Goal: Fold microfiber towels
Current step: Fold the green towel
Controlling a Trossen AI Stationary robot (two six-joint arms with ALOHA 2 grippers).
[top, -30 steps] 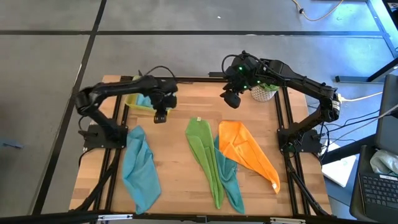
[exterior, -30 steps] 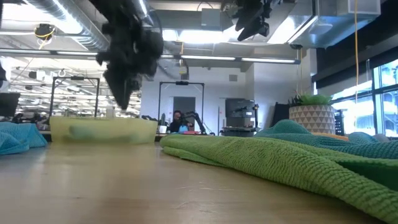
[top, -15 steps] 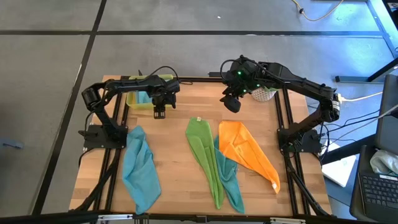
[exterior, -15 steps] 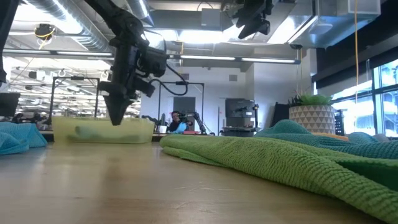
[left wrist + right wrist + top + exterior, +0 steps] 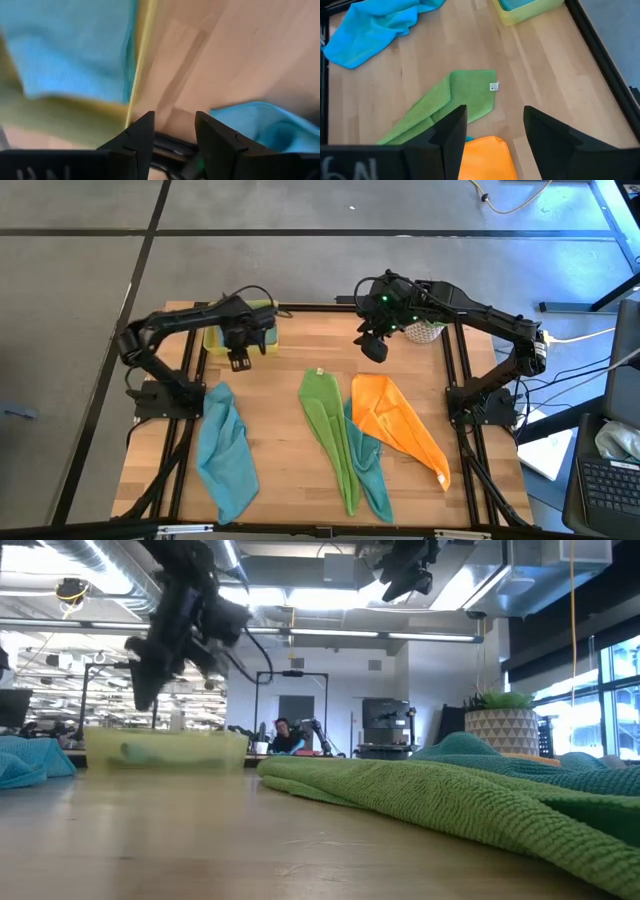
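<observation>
Four towels lie loose on my desk, and a fifth sits in the yellow-green tray (image 5: 213, 340) at the far left corner. My left hand (image 5: 238, 362) hangs over the desk just beside the tray's near edge, fingers (image 5: 137, 137) parted a narrow way with nothing between them; past them I see the light blue towel in the tray (image 5: 70, 47) and a fold of the light blue towel on the desk (image 5: 226, 452), which lies crumpled along the left side toward the near edge. My right hand (image 5: 373, 346) hovers above the far middle of the desk, fingers (image 5: 451, 131) half open and empty. Below it the lime green towel (image 5: 328, 425) stretches as a long strip from the middle toward the near edge, a small white tag at its far corner. The teal towel (image 5: 371, 475) lies partly under it, and the orange towel (image 5: 398, 425) lies just to the right, overlapping the teal. A potted plant (image 5: 424, 329) stands at the far right corner.
</observation>
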